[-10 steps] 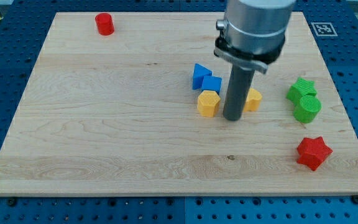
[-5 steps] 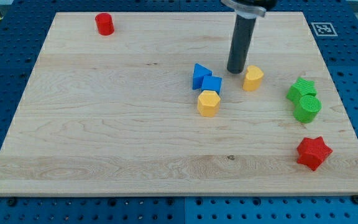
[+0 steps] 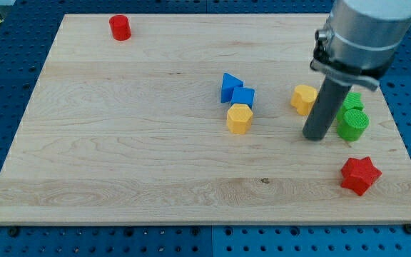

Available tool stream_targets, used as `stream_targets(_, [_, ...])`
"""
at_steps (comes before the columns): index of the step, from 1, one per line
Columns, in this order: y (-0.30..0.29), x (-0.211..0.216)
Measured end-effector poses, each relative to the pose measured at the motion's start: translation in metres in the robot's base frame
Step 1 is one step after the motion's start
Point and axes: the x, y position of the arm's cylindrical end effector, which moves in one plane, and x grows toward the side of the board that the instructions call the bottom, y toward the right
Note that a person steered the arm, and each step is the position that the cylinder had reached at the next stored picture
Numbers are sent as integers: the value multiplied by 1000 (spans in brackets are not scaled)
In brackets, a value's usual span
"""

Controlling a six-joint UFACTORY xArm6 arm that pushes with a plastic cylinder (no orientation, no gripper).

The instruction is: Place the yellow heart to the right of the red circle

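Yellow heart block (image 3: 305, 98) lies right of the middle of the pale wooden worktop (image 3: 120, 143), far from the red circle block (image 3: 120, 27) at the view's top left corner. My tip (image 3: 315, 136) rests just below and right of the heart; no pincer shows. Beside the rod sit two green blocks (image 3: 352, 120), with a red star block (image 3: 360, 175) below. A blue triangle block (image 3: 229, 85), a blue cube (image 3: 244, 97) and a yellow hexagon block (image 3: 239, 118) cluster centrally.

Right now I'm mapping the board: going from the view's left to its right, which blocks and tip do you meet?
Red circle → blue triangle → yellow heart → my tip → red star.
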Motion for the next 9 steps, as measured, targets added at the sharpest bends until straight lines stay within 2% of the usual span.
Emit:
stream_targets(2, [-6,-140])
stream_targets(4, [27,-144])
stream_targets(6, [-72,-168])
stream_targets(7, [-79,-163])
stream_targets(8, [-62,-125])
stream_targets(9, [-83,-113])
